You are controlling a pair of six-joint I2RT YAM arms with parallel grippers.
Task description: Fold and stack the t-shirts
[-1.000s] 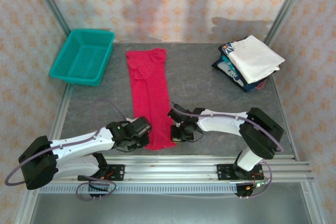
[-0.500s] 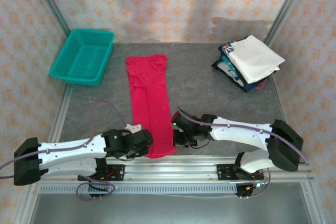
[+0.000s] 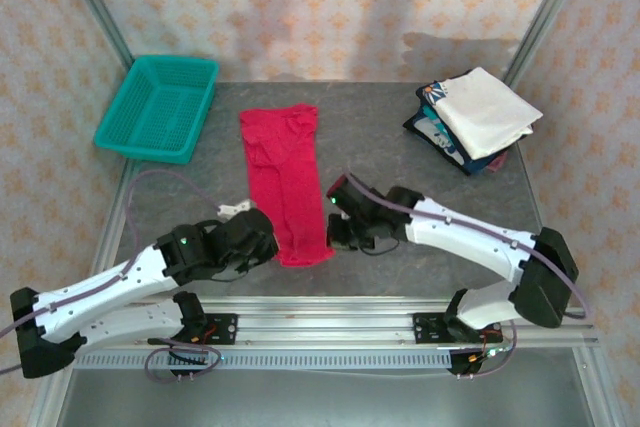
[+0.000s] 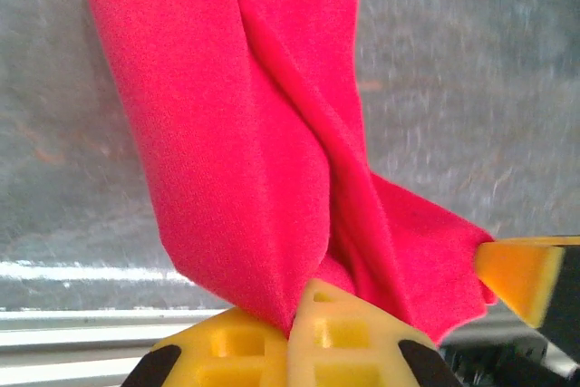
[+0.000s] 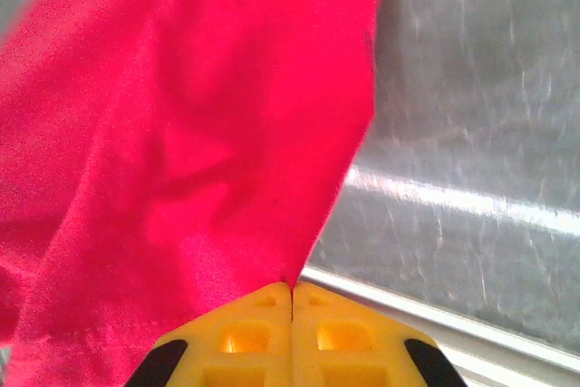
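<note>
Carries the near hem of the red t-shirt (image 3: 285, 177) away from the table's (image 3: 420, 172) near edge, after first dragging it closer. Brings the left gripper (image 3: 268, 243) and right gripper (image 3: 336, 232), both clamped on that hem's corners, farther in. Shortens the flat stretch of cloth; lifts the near end into folds.

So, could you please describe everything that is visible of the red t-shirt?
The red t-shirt is plain bright red, soft-looking cloth, folded lengthwise into a long narrow strip. It lies on the grey table, running from the far side toward the arms, with creases along its length. Its near end is pinched at both corners: the left hand is shut on one and the right hand on the other. That end looks bunched and raised well off the table.
</note>
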